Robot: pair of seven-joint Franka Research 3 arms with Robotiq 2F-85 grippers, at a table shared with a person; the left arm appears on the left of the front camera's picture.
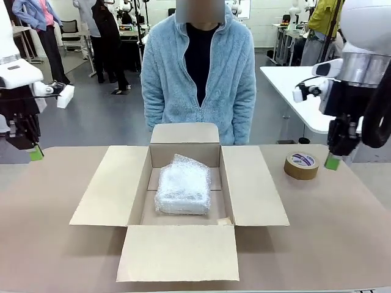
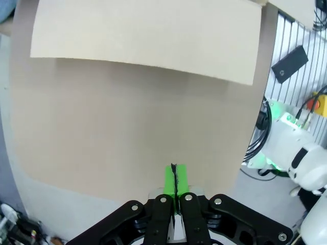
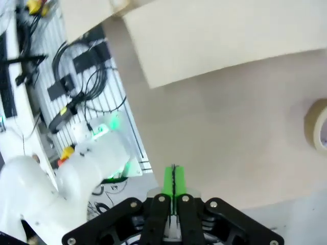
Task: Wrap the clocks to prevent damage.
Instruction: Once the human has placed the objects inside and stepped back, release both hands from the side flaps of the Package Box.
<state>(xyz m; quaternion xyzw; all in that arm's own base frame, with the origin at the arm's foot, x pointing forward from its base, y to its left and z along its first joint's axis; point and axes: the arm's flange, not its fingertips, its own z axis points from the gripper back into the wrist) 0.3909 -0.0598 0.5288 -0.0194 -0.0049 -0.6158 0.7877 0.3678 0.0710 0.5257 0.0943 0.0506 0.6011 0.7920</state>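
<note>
One open box (image 1: 110, 186), and the bubble-wrapped clocks (image 1: 183, 185) are sitting inside it.
So there's just one bundle: whitish, see-through wrap, rounded-rectangle shape, and you can't make out any clock face through it. It lies flat on the box floor, roughly in the middle. All four cardboard flaps are folded out. There's one brown tape roll (image 1: 301, 165) on the table (image 1: 342, 232), off to the right of the box. One person (image 1: 198, 67) in a fuzzy blue jacket stands at the far side. Two grippers: the left gripper (image 1: 35, 152) is by the left table edge and the right gripper (image 1: 332, 160) is near the tape roll. Both have their green pads pressed together on nothing.
</note>
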